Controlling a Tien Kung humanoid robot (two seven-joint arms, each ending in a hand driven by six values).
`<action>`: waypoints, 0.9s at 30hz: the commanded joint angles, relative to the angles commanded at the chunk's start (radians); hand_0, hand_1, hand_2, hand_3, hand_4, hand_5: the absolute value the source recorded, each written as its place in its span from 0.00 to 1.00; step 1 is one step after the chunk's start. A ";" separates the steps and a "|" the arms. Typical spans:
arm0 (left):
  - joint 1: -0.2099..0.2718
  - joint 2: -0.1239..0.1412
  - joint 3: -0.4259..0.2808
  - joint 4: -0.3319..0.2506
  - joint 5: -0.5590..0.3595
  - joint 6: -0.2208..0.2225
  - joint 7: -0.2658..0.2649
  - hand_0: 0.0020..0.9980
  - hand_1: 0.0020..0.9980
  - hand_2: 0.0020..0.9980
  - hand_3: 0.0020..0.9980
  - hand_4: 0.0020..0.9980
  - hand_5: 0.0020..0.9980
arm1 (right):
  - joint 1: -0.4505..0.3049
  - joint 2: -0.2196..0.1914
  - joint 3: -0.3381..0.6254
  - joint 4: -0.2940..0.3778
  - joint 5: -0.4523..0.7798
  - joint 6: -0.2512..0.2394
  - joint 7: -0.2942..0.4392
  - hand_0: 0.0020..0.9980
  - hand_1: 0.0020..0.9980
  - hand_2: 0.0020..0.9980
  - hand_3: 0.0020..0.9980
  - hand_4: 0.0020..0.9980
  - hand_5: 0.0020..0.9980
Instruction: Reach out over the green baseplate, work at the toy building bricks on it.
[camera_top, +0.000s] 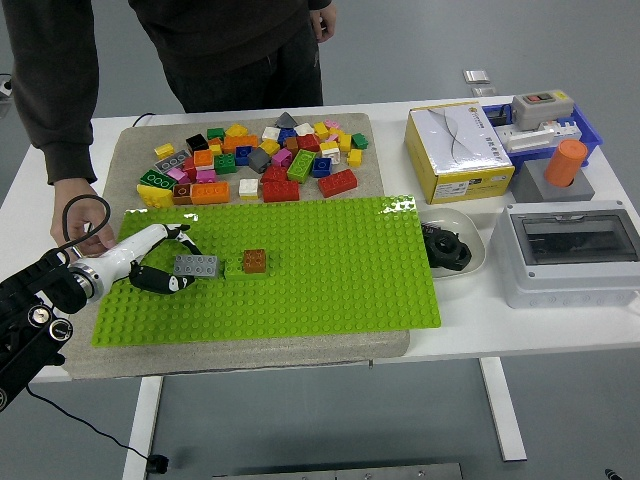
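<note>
Left hand (160, 262): your arm enters low from the left, fingers curled around the grey brick (195, 265).
Grey brick: flat on green baseplate (330, 270), near-left part; long axis left-right.

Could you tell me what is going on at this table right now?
The robot's left hand reaches over the left part of the green baseplate, its fingers around a grey brick that sits beside a small green brick with a brown brick on top. A person at the far side has lowered a hand to the table just behind the robot's wrist. The pile of loose bricks lies on the mat behind the baseplate. The right arm is out of view.
</note>
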 joint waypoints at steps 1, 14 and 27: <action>-0.001 -0.002 0.000 0.002 0.000 0.000 0.001 1.00 1.00 1.00 0.47 0.70 0.00 | 0.000 0.000 0.000 0.000 0.000 0.000 0.000 0.71 0.58 0.70 0.68 0.76 0.76; -0.007 -0.015 -0.003 0.043 -0.006 -0.008 0.006 1.00 1.00 1.00 0.47 0.70 0.00 | 0.006 -0.002 -0.002 0.000 0.004 0.000 0.002 0.71 0.58 0.70 0.68 0.76 0.76; -0.006 -0.026 -0.008 0.061 -0.002 -0.003 0.000 1.00 1.00 1.00 0.47 0.69 0.00 | 0.006 0.000 -0.003 0.000 0.008 0.000 0.004 0.71 0.58 0.70 0.68 0.76 0.76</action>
